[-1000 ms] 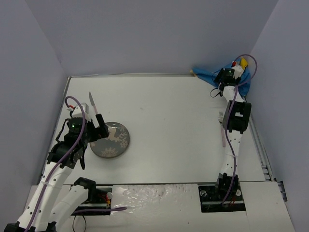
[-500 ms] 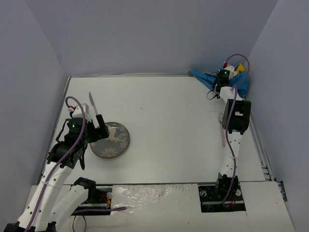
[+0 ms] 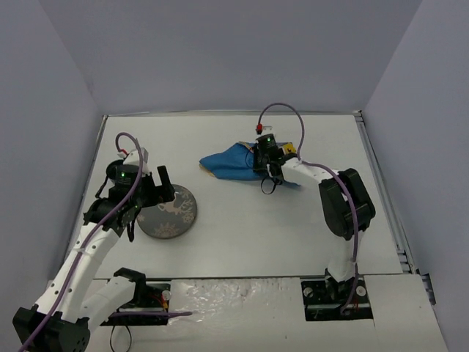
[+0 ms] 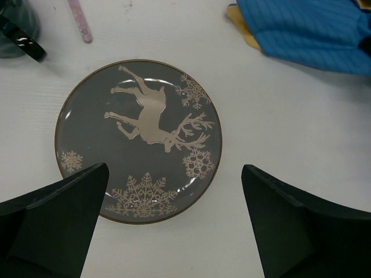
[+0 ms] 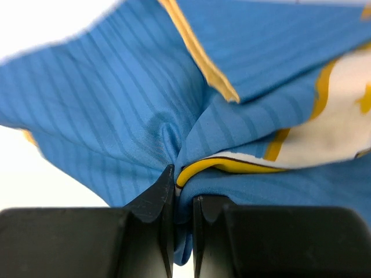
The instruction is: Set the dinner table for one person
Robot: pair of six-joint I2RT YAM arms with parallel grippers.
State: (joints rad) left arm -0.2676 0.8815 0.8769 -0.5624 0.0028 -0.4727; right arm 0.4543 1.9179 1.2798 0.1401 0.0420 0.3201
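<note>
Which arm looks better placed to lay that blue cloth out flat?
Right, probably: the right tool is pinched shut on the blue cloth, while the left tool hangs open over the plate.

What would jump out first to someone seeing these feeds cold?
The bunched blue placemat centre-far on the dinner table, the right jaws pinched shut on a fold of it. Next, the grey reindeer plate near the left edge, with the left jaws wide open above it.
</note>
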